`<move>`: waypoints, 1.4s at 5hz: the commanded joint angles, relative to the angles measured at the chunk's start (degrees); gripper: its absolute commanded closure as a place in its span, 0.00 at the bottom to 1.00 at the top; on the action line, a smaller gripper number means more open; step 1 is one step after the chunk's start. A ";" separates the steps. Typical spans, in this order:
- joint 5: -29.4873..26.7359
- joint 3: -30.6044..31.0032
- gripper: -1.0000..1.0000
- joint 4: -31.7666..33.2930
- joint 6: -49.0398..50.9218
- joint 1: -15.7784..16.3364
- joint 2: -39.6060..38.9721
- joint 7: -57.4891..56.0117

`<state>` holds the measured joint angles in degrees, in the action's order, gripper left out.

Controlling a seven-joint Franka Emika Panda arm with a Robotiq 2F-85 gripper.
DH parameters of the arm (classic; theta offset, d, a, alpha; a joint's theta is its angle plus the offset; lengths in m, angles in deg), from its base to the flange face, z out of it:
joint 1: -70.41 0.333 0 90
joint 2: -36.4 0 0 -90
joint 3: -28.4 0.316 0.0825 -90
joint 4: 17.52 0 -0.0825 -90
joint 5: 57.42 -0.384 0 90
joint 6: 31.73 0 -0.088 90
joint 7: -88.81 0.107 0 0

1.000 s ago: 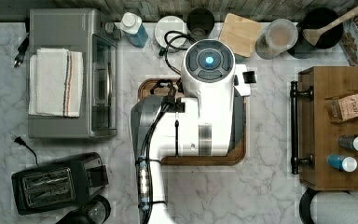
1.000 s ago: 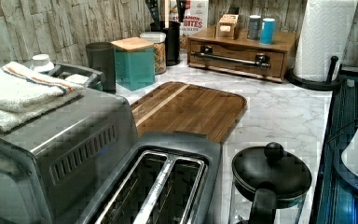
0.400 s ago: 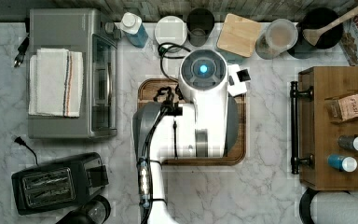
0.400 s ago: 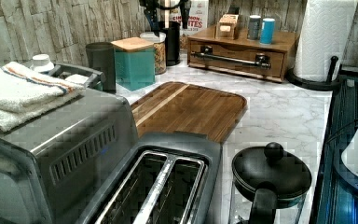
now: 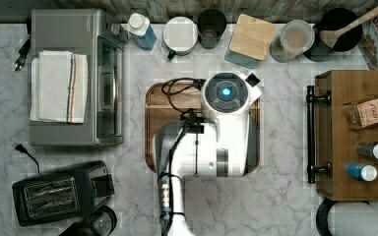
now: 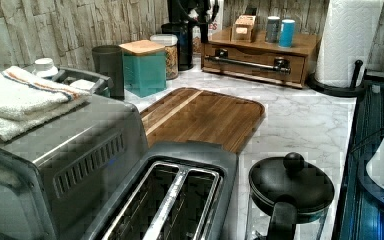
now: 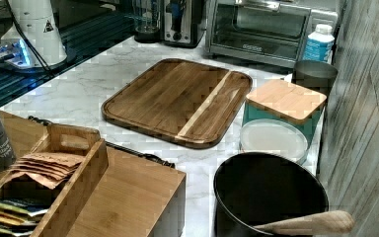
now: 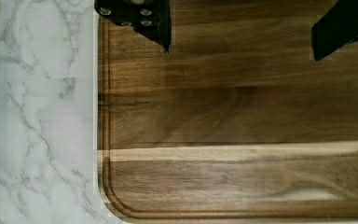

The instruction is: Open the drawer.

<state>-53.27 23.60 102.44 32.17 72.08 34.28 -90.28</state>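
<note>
Your pincer (image 8: 240, 39) hangs with its fingers spread wide over the cutting board (image 8: 242, 121), gripping nothing. The drawer (image 6: 252, 65) sits shut in its cabinet at the top view's right edge of the counter (image 5: 285, 206), well apart.

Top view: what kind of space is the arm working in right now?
Most likely a kitchen countertop, possibly a mock-up. A marble counter carries a toaster oven, a slot toaster and a wooden cutting board, with canisters along a wood-plank wall.
</note>
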 commanded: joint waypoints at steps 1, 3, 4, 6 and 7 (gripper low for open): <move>-3.26 -9.95 0.00 2.48 -9.35 -8.79 1.77 -19.48; -1.96 -11.79 0.00 5.51 -18.96 -9.51 -0.89 -23.36; -0.21 -11.14 0.00 5.67 -19.81 -10.43 -2.28 -22.89; 8.53 -10.75 0.00 5.25 -23.39 -11.28 -6.75 -18.80; 9.29 -11.48 0.00 2.58 -22.08 -12.26 -9.49 -18.45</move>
<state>-44.77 11.69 106.25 9.06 60.09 27.16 -108.86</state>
